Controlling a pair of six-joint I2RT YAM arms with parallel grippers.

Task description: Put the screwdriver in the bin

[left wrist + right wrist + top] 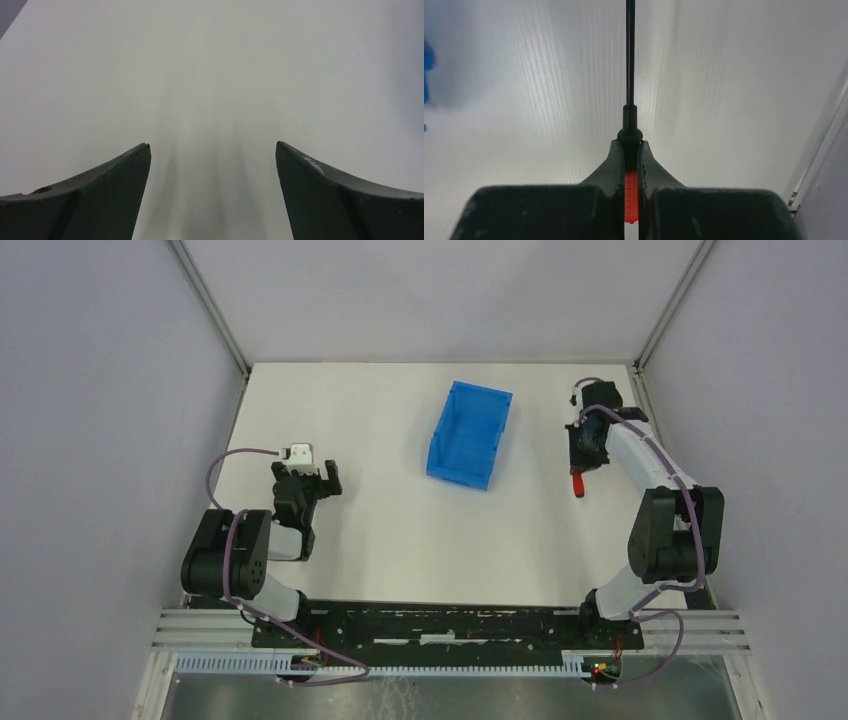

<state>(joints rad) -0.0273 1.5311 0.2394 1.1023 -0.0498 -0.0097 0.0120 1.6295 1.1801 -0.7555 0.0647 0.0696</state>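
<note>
Risk 1: the screwdriver (pixel 630 200) may swivel or slip, I judge, since it is held by a narrow pinch on its red handle alone, with the long thin shaft (pixel 629 60) jutting past the tips.
Risk 2: the shaft may strike a tall wall of the bin (pixel 468 435) if it is carried across too low.
Risk 3: if let go too soon, the tool would drop onto the worktop (pixel 380 530) short of the bin.
Right fingers (pixel 616 155): clenched, almost together, grasping the red handle, which shows as a red strip between them.
Left fingers (pixel 127 167): spread wide, grasping nothing, with only bare worktop between and ahead of them.
Screwdriver place: between the right fingers, its shaft pointing straight ahead of them. I cannot tell whether it touches the worktop.
Bin place: well apart to the left of the right fingers, standing between the 2 sets of fingers. Nothing shows inside it.
</note>
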